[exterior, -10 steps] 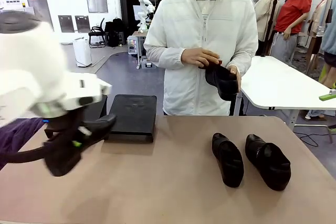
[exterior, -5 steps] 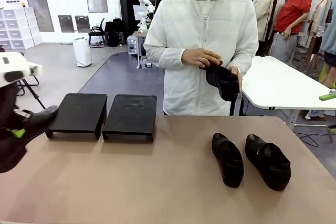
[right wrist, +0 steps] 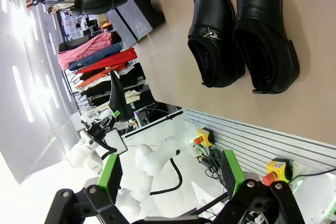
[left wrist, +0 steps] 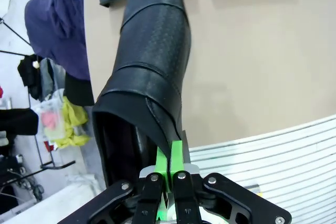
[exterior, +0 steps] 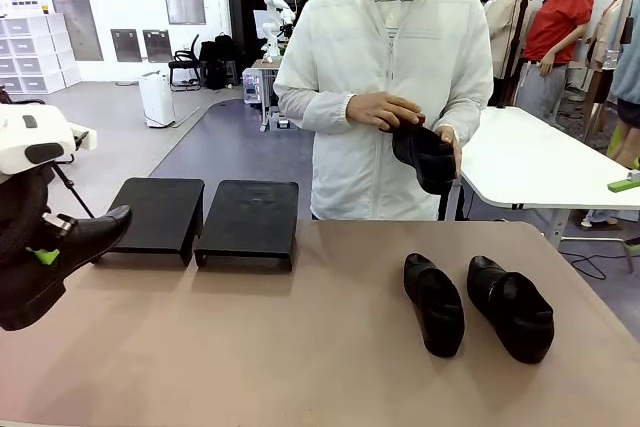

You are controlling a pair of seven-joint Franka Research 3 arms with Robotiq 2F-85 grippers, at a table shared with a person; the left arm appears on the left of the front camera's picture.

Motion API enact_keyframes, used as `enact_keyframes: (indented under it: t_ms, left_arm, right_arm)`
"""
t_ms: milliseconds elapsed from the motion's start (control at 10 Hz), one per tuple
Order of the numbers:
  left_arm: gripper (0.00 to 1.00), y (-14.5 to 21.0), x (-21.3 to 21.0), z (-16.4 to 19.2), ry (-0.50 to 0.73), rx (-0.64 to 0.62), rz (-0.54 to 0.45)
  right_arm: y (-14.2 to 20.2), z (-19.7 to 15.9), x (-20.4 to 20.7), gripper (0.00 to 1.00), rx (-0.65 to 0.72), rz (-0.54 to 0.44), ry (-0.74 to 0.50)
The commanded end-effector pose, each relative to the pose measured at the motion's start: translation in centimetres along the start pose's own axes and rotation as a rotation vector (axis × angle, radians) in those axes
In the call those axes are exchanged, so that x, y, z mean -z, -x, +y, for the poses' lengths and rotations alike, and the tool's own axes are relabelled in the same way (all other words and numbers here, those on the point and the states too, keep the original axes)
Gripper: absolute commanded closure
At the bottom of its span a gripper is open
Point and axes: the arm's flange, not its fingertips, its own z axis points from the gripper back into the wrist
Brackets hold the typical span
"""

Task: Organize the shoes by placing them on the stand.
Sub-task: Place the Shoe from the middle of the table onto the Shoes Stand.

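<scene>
fully closed, left hand point(left wrist: 169, 155) grips a shoe point(left wrist: 152, 51).

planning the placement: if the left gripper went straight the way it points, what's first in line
Probably the stand, its left platform: the shoe in the left gripper aims toe-first at it; depth is unclear.

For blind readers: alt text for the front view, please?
The left gripper holds a black shoe at the table's left edge, toe toward the stand. Opposite, a person holds another shoe; two more shoes lie at right.
</scene>
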Motion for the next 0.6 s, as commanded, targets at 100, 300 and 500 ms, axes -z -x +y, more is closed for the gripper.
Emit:
enact_keyframes:
  t_ms: [100, 300, 500]
  left_arm:
    - [1.00, 0.0, 0.0, 0.0, 0.000, 0.000, 0.000]
    - [1.00, -7.0, 3.2, 2.6, 0.009, 0.020, 0.131]
    - [1.00, -12.0, 7.5, 5.8, 0.013, -0.050, 0.011]
  right_arm:
    - [0.1, 0.1, -0.3, 0.00, -0.011, 0.004, 0.010]
    - [0.1, 0.1, -0.3, 0.00, -0.011, 0.004, 0.010]
    - [0.1, 0.1, -0.3, 0.00, -0.011, 0.004, 0.010]
